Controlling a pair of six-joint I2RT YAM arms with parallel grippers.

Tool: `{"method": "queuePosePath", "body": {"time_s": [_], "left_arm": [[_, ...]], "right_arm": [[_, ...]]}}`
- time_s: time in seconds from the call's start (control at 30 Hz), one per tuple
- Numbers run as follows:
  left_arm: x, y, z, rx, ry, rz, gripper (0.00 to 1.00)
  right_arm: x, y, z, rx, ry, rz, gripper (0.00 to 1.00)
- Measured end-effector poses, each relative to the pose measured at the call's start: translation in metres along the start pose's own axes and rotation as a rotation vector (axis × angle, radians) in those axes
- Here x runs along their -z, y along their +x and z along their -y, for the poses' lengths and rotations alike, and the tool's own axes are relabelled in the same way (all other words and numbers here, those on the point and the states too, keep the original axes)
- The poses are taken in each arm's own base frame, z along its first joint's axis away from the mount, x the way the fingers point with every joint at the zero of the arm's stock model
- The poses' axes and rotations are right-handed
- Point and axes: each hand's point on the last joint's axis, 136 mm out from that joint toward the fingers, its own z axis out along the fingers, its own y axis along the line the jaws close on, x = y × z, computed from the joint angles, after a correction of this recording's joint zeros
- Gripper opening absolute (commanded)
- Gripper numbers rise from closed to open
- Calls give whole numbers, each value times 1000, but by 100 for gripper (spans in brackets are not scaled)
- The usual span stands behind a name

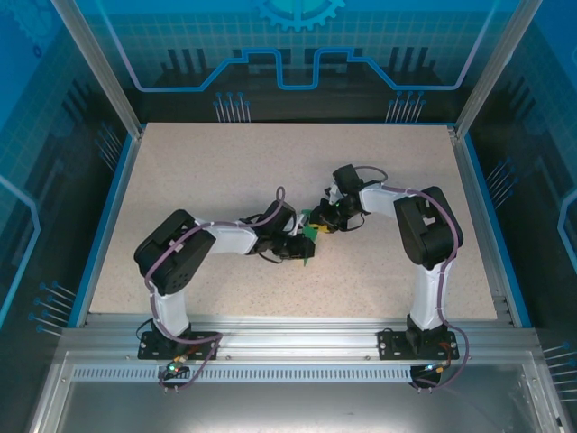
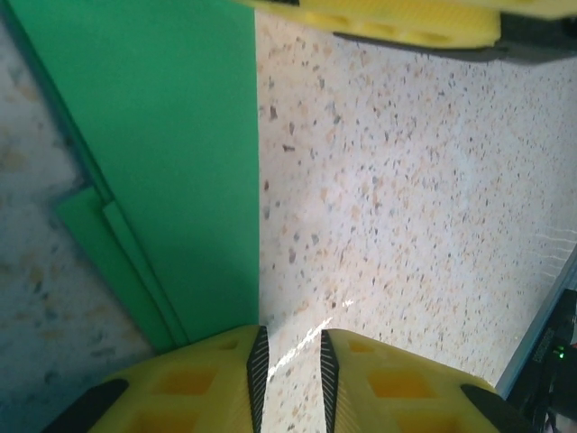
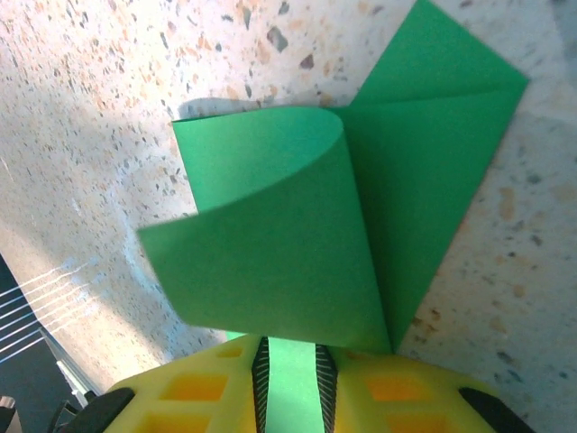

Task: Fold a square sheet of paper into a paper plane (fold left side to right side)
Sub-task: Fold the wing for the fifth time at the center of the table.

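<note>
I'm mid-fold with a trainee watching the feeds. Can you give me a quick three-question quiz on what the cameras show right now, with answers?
1. True or false: the green paper lies completely flat on the table.
2. Pick one. In the left wrist view, what shows through the gap of the left claw? A) the paper B) the table C) a pen
3. Fill in: in the top view, the paper sits ___ the left claw and the right claw.

Key
1. False. One flap curls up and over the rest.
2. B. The paper's edge stops at the side of the gap.
3. between
</note>
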Motion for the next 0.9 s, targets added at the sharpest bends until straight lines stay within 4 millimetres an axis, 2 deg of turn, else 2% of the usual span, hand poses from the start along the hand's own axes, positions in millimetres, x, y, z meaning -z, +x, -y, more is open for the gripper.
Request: {"method": "queuePosePath", "body": {"time_s": [0.2, 0.47, 0.6, 0.7, 0.9], "left_arm": [[3, 14, 1, -18, -7, -3, 26], [10, 50, 3, -30, -18, -64, 26], [18, 60, 0, -4, -41, -96, 26], [28, 56, 5, 23, -26, -85, 27], [48, 14, 18, 63, 36, 4, 28]], "right_arm": [[-1, 1, 0, -2, 6, -10, 25], [-1, 2, 0, -2, 7, -15, 25], [-1, 2, 0, -2, 7, -15, 25], [-1, 2, 0, -2, 7, -16, 25], [-1, 2, 0, -3, 7, -15, 25]]}}
